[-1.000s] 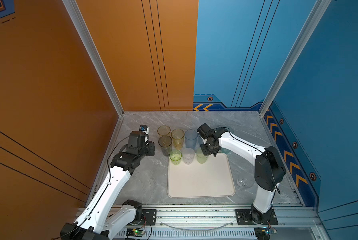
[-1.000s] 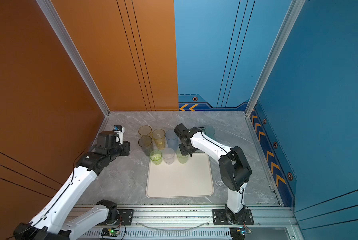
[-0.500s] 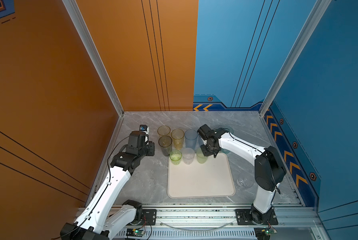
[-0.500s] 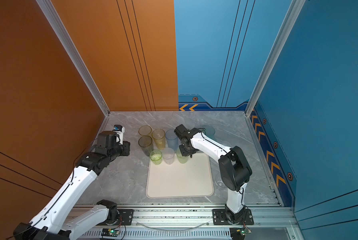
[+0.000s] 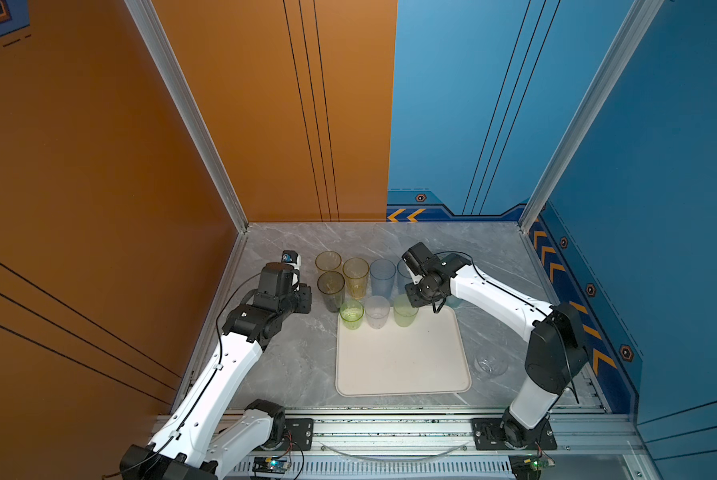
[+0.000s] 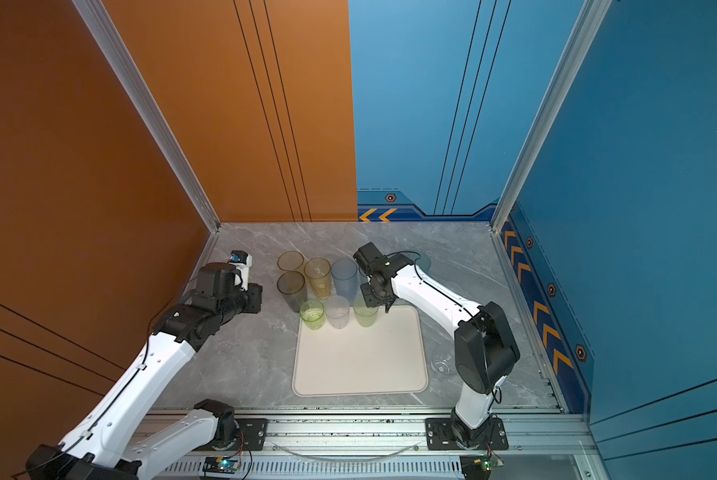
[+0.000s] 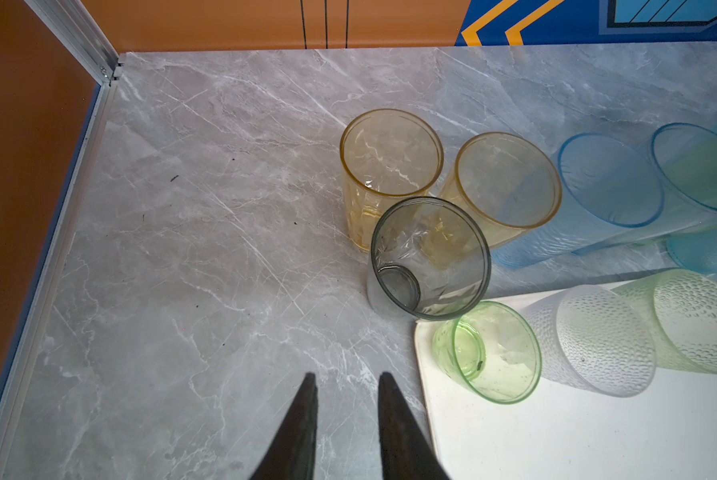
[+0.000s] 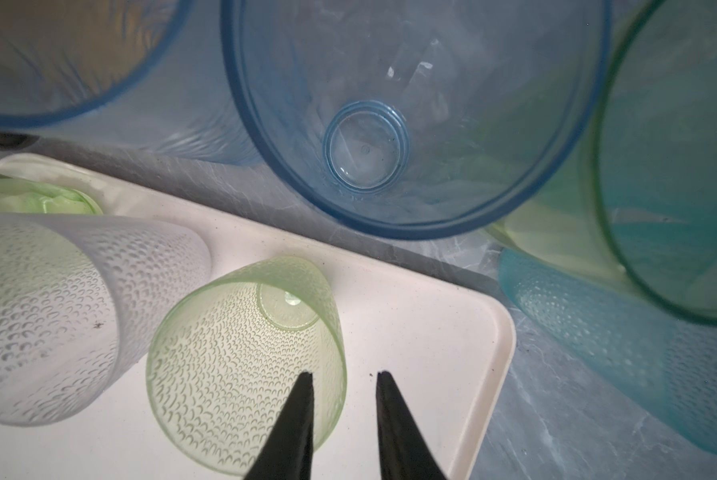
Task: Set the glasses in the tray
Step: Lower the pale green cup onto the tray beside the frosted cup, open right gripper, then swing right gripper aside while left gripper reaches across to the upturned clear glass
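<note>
Right gripper first: black fingertips a narrow gap apart. One tip shows over the mouth of the dimpled green glass, the other over bare tray. The rim runs between them, and neither tip presses it, so nothing is gripped.

That glass stands upright on the tray, and take the tray as the dial in both top views: it's at twelve o'clock on the far edge. The frosted clear glass is just beside it at eleven, and the smooth green glass sits on the ten o'clock corner.

Left gripper now: fingers narrowly parted too, bare marble table between them, holding nothing. It hangs off the tray at ten o'clock, near the smoky grey glass but apart from it.

Beyond the far edge, off the tray, the rest cluster on the table: two yellow glasses past the grey one, two blue glasses around twelve, and a tall teal-green glass with a dimpled teal glass out at one o'clock under the right arm.

One clear glass stands alone on the table at three o'clock, just off the tray's edge
</note>
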Motion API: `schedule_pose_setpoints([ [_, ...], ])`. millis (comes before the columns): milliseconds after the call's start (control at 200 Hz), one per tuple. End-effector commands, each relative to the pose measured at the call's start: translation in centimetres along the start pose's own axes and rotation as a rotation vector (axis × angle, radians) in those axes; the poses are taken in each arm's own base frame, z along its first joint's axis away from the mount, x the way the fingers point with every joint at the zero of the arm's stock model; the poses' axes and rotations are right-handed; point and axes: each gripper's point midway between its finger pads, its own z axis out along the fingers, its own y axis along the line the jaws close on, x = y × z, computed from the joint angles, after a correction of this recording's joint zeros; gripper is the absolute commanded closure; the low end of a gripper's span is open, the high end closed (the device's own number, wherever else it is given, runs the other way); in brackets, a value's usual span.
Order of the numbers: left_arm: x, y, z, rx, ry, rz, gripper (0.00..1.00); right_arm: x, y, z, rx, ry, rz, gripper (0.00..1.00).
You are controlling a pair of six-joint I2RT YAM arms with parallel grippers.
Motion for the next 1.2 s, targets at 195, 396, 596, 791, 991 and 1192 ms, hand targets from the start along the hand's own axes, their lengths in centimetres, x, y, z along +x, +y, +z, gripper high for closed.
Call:
schedule_pose_setpoints([
  [195,-0.7,-0.6,-0.7,-0.004,-0.001,0.056,0.74,-0.5,-0.7,-3.5,-0.077,-0.113,0.05,0.74],
  [396,-0.6,-2.1,-1.0,0.029,0.015,0.111,0.75,-0.1,-2.1,-6.0,-0.093,-0.193,0.099,0.74],
  [596,-1.3,-7.1,-2.1,0.142,0.035,0.267,0.75,0.6,-5.8,-10.7,-0.053,-0.339,0.195,0.71],
  [791,-0.5,-15.8,-2.7,0.319,0.086,0.471,0.75,3.3,-11.5,-13.6,0.006,-0.42,0.36,0.69],
  [991,2.4,-26.6,-3.6,0.531,0.174,0.718,0.75,6.3,-16.2,-14.6,0.049,-0.431,0.519,0.66],
  [1192,6.4,-34.5,-4.9,0.776,0.295,0.82,0.75,8.0,-19.9,-13.0,0.059,-0.401,0.665,0.66],
])
